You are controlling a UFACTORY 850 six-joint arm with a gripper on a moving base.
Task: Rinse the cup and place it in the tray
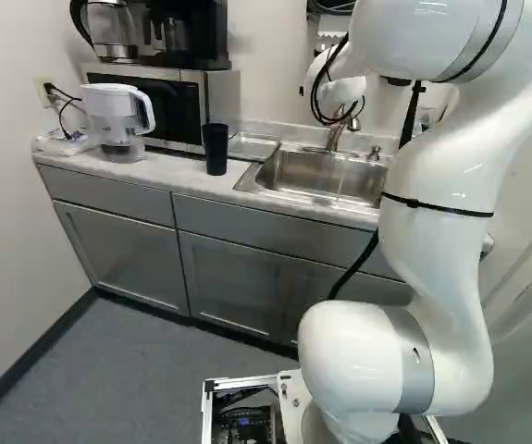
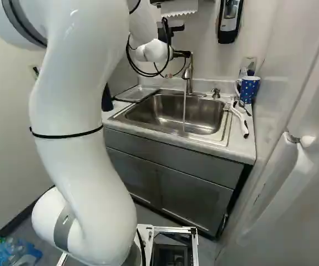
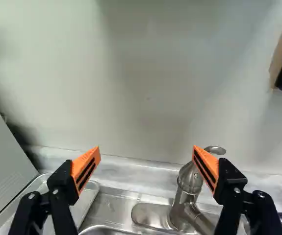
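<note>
Water [image 2: 184, 108] ran into the sink [image 2: 148, 108] mid-frame in the right base view; fetching the cup [image 1: 216, 150] seemed the step in hand. It stood left of centre in the left base view, beside the tray [image 1: 253, 147]. The gripper [image 3: 146, 148], fingers spread and empty near the faucet [image 3: 190, 180], needed to reach cupward (not for the blue mug [image 2: 249, 88], presumably).

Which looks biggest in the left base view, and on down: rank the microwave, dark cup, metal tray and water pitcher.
1. Microwave
2. Water pitcher
3. Dark cup and metal tray: not ranked, too alike; the cup looks taller, the tray wider.
</note>
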